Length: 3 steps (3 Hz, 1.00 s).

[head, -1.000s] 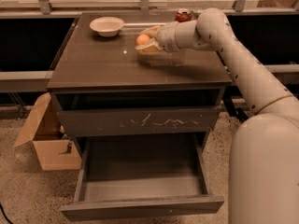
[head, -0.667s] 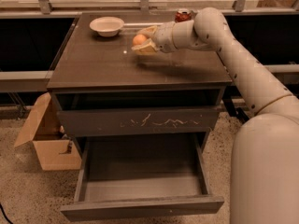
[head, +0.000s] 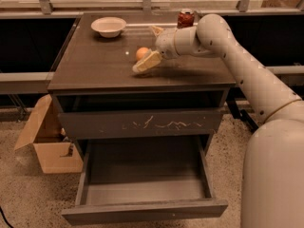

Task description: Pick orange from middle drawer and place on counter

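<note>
Camera view looks down at the drawer cabinet from the front. A moment before, the gripper point(head: 147, 49) was shut on the orange point(head: 141, 52) and held it a little way above the counter point(head: 95, 65). Now the fingers point(head: 146, 62) have spread wide, and the orange looks to be sitting on the counter by itself. It has also moved a bit down since then.

That means the big part of the job looks done. The orange is out of the middle drawer point(head: 142, 189) and on top. The drawer is pulled out at the bottom, and nothing can be seen on its grey floor.

The gripper is over the middle of the counter, reaching in from the right. The orange lies between its two fingers. The lower finger is right beside the orange, on the side nearer the front edge, and it may be touching it. The upper finger is well apart from the orange, toward the back. The orange is round, so a bump from that close finger could make it roll.

A white bowl point(head: 109, 26) sits at the back left, and a red can point(head: 185, 19) at the back right. Both are well apart from the orange.
</note>
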Tool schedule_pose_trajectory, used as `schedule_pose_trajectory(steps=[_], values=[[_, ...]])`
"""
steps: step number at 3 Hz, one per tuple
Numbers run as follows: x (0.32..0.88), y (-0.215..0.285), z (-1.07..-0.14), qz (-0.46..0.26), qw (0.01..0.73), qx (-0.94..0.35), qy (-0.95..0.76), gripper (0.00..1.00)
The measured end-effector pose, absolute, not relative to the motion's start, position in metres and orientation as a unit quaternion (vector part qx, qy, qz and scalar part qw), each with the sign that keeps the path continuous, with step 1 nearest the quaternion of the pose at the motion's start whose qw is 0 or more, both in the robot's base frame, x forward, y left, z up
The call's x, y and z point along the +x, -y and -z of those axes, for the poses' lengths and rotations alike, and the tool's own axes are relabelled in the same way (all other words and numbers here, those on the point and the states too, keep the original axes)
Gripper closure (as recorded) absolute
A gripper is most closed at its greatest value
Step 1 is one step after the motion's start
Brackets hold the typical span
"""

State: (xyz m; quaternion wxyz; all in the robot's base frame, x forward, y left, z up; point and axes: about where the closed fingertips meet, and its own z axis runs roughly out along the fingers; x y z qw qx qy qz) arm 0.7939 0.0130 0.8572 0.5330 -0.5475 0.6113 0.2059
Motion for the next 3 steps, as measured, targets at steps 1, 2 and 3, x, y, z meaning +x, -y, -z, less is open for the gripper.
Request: schedule_pose_trajectory(steps=[1, 2, 3], values=[[0.784, 0.004, -0.870, -0.188, 0.554, -0.533, -0.611, 0.00], [0.767, 0.034, -0.887, -0.157, 0.582, -0.508, -0.615, 0.00], [0.750, 0.060, -0.896, -0.131, 0.604, -0.486, -0.618, 0.00]])
